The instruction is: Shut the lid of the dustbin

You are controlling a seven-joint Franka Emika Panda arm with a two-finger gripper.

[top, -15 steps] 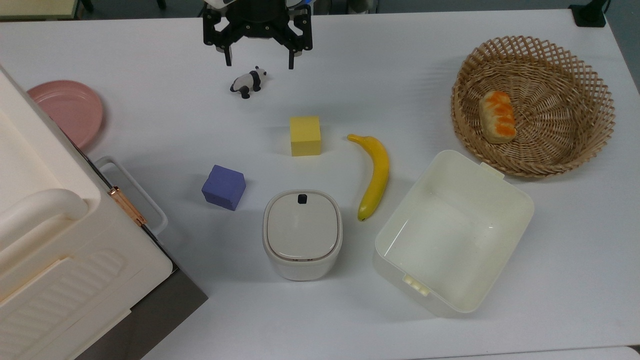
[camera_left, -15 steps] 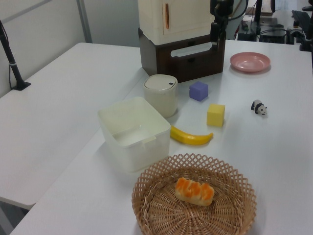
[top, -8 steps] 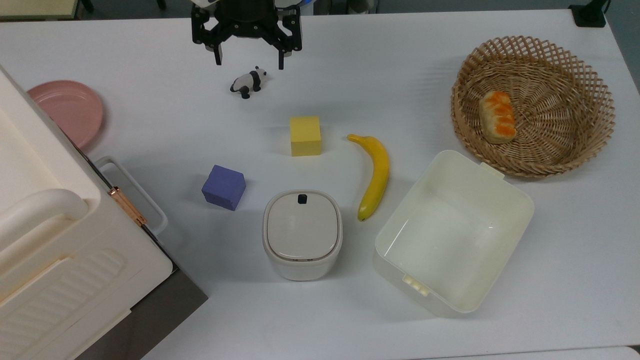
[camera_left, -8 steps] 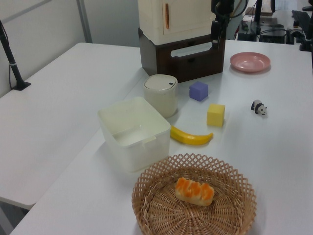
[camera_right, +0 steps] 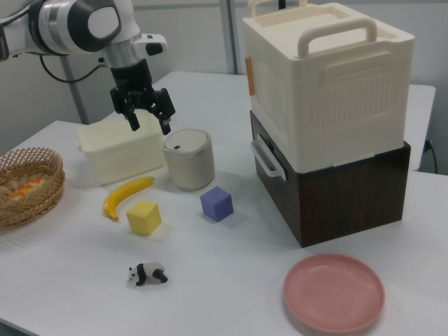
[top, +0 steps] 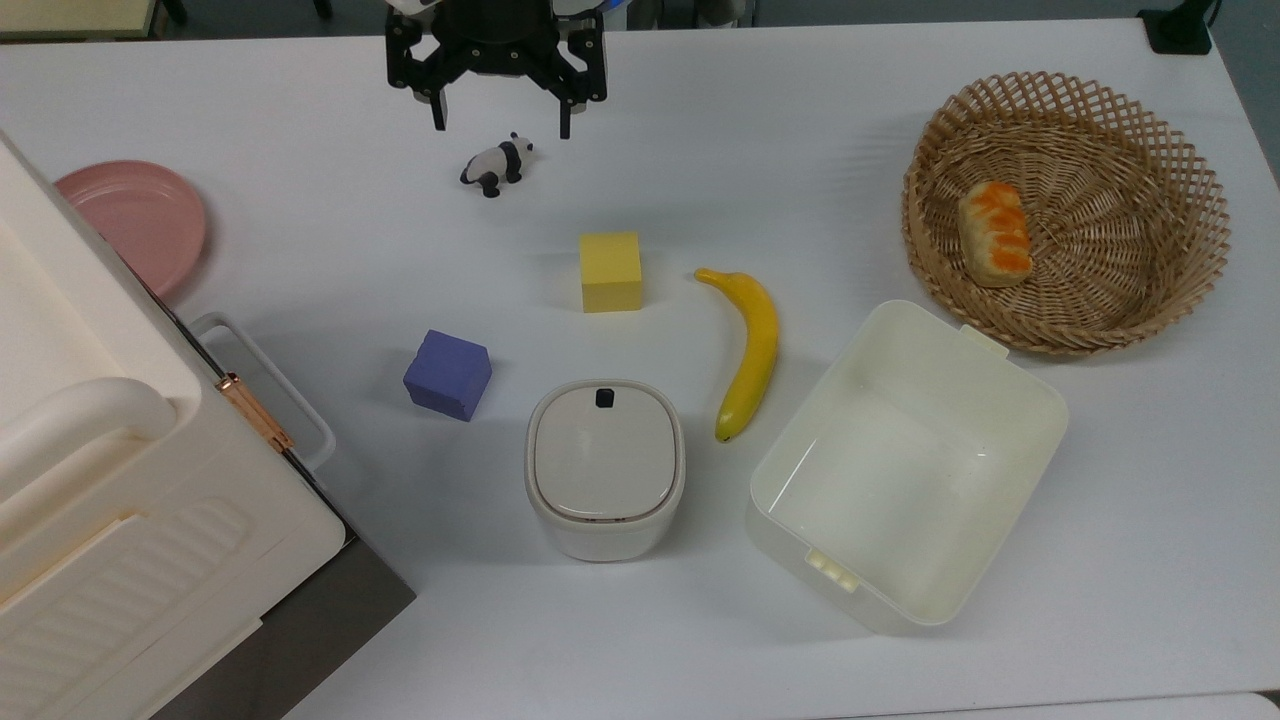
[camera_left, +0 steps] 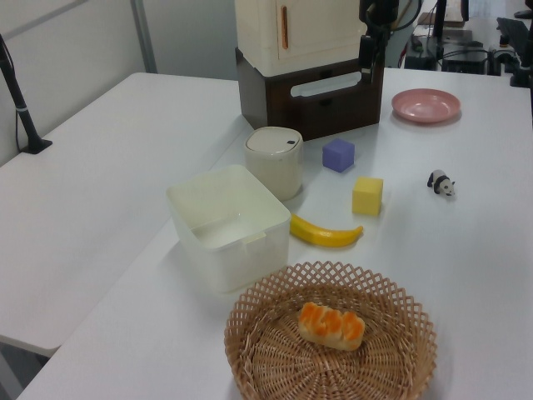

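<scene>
Lid (top: 603, 455) sits flat and shut on the dustbin (top: 605, 470), between the purple cube (top: 448, 374) and banana (top: 750, 349) on the worktop (top: 800, 150). Pincer (top: 498, 128) hangs spread above the toy panda (top: 497, 164), well apart from the bin.

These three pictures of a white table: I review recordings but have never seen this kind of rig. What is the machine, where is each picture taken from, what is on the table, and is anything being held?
The machine is one robot arm ending in a black two-finger gripper, open and holding nothing. It hangs above the table, near the toy panda.

One camera looks straight down; the other two look across the table from opposite sides.

On the table: the small white dustbin, its beige-grey lid lying flat and closed, a purple cube, a yellow cube, a banana, an open cream tub, a wicker basket holding a bread roll, a pink plate, and a large cream case stacked on a dark box.
</scene>
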